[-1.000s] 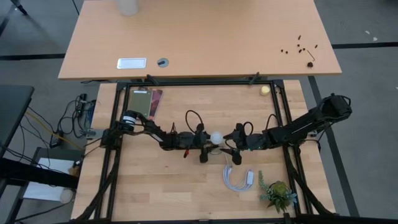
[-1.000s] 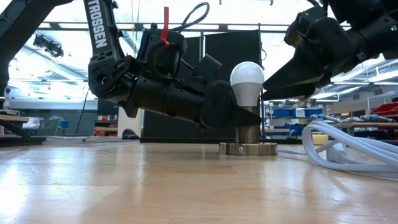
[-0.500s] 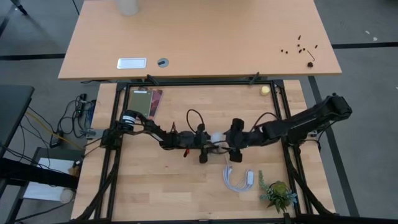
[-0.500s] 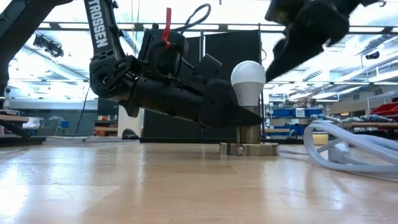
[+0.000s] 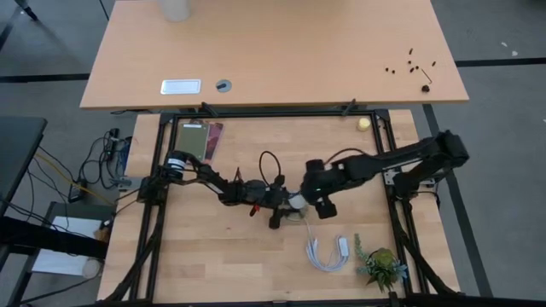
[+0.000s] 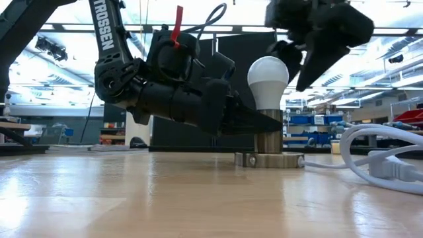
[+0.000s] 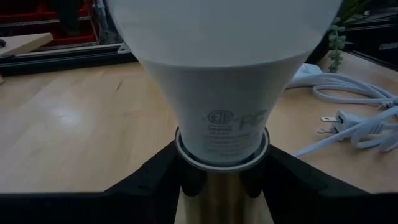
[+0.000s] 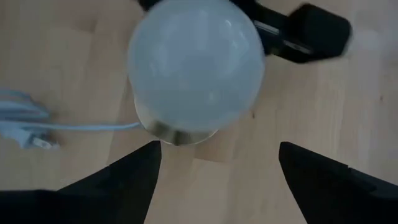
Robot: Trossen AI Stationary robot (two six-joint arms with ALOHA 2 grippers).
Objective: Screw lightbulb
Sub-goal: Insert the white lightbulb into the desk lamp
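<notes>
The frosted-white lightbulb (image 6: 268, 78) stands upright in a brass socket stem (image 6: 268, 140) on a round metal base (image 6: 269, 159) at mid-table. It also shows in the high view (image 5: 296, 201). My left gripper (image 6: 267, 124) reaches in level from the table's left and is shut on the socket stem just below the bulb. My right gripper (image 6: 295, 63) hangs open above and just beside the bulb's dome, pointing down. In the right wrist view its fingers (image 8: 140, 171) stand wide apart beside the bulb (image 8: 196, 68) and touch nothing. My left gripper pinches the brass socket stem (image 7: 221, 202) between its two fingers, right under the bulb's neck (image 7: 221, 134). The fingers come in level from the table's left, across the upright stem. The socket stands on its base on the table, bulb upright.
A coiled white cable with plug (image 5: 328, 253) lies just near-right of the socket and shows in the low view (image 6: 377, 162). A small potted plant (image 5: 381, 265) stands at the near right. A second table (image 5: 273, 51) lies beyond the far edge.
My right gripper has risen and tipped from a level reach to pointing down over the dome, staying open. The white cable has shifted a little on the table.
</notes>
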